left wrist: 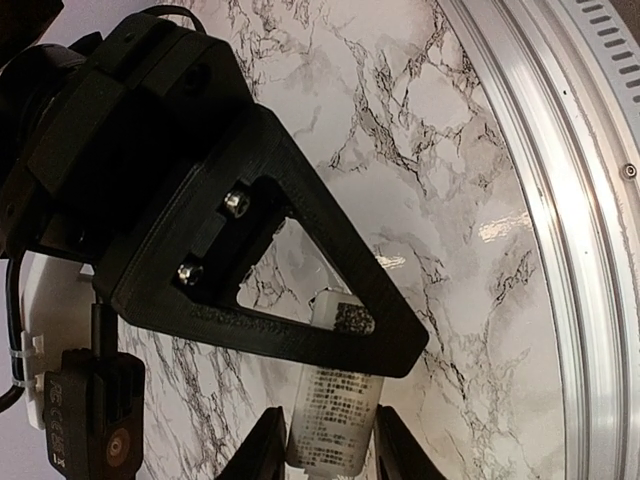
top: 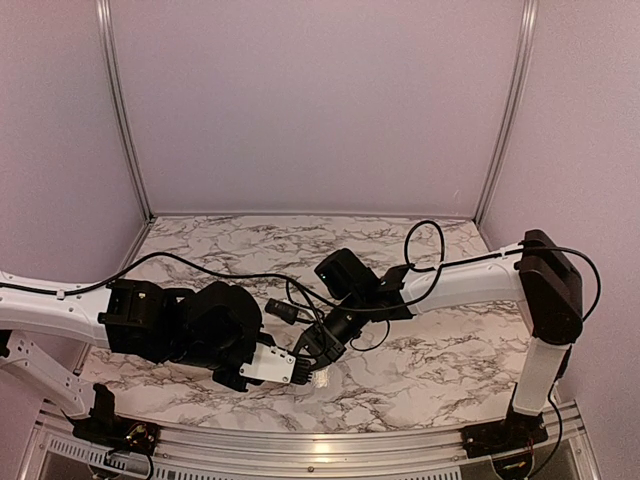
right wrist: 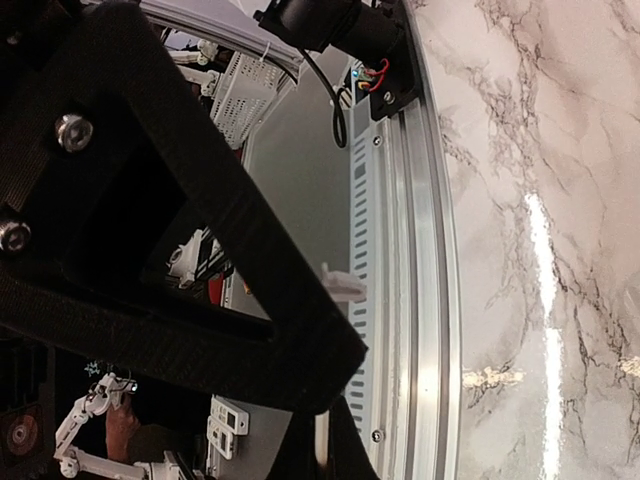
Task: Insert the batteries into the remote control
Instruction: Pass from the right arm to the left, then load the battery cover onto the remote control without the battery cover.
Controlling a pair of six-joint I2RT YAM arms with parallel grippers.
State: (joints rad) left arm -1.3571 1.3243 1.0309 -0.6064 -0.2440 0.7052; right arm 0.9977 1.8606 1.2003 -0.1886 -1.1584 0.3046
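Note:
My left gripper is closing on the white remote control, low at the table's front. In the left wrist view the remote stands between the two fingertips, its printed label side towards the camera, and my left gripper is closing on its sides. My right gripper hovers close to the remote's right end. In the right wrist view my right gripper has its fingers almost together, with only a thin pale thing between them. I cannot make out the batteries in any view.
A small white bit shows under the grippers. Black cables loop between the two arms. The aluminium front rail runs close by, with equipment beyond the table edge.

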